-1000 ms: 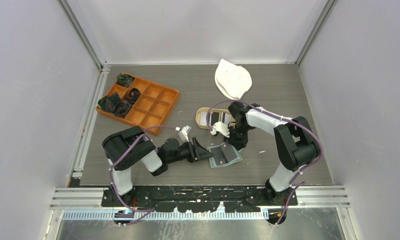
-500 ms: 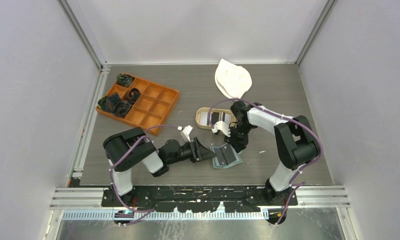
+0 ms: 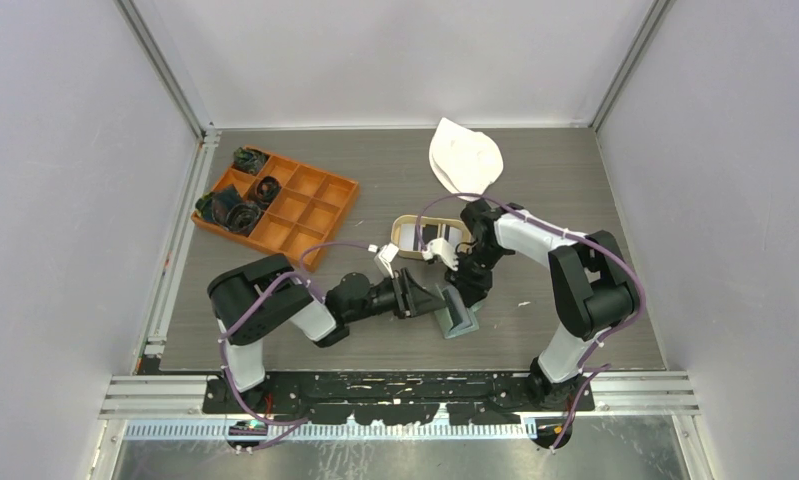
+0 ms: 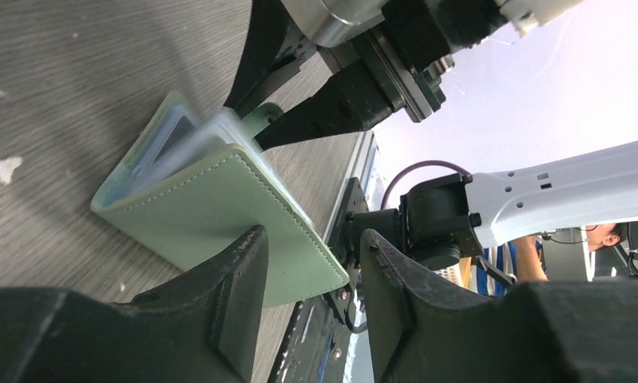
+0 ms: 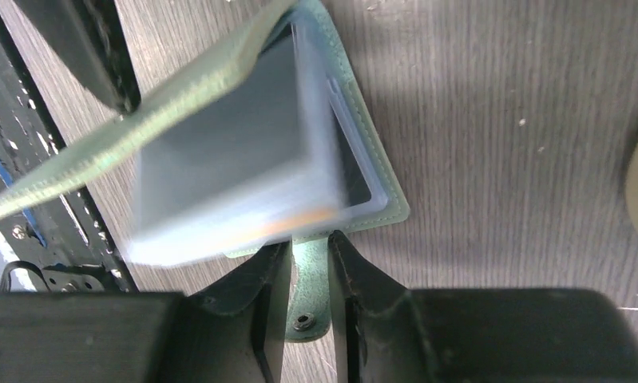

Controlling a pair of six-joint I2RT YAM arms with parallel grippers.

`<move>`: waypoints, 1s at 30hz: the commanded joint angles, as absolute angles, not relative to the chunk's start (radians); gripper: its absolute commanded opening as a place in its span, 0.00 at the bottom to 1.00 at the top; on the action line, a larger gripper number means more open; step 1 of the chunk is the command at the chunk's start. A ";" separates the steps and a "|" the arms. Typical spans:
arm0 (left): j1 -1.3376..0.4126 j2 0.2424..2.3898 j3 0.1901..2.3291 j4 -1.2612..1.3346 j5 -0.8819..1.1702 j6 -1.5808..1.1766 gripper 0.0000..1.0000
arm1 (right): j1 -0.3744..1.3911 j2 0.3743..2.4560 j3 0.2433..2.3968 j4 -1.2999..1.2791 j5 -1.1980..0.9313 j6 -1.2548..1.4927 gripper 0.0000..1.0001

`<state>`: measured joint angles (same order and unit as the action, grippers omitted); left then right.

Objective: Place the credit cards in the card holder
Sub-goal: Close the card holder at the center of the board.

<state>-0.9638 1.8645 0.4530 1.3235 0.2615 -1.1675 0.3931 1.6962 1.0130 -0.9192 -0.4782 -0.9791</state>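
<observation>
Left gripper [image 4: 314, 243], jaws apart, props the card holder [image 4: 219, 199] cover. Right gripper [image 5: 309, 255] pinches its strap. Credit cards [image 3: 432, 234] wait unloaded at its twelve o'clock.

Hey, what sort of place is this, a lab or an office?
Most likely a robot lab's test cell: plain white walls box in a table, two arms are bolted at its near edge, and props like an orange compartment box lie on it.
</observation>
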 commanded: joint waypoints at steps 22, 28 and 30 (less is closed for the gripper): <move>-1.018 1.828 0.689 0.726 0.100 -0.958 0.21 | 0.163 1.415 0.941 -1.140 -0.954 -1.412 0.54; -1.021 1.815 0.692 0.724 0.104 -0.951 0.20 | 0.229 1.432 0.872 -1.046 -0.850 -1.469 0.47; -1.020 1.805 0.687 0.745 0.108 -0.945 0.21 | 0.270 1.431 0.842 -0.983 -0.781 -1.445 0.44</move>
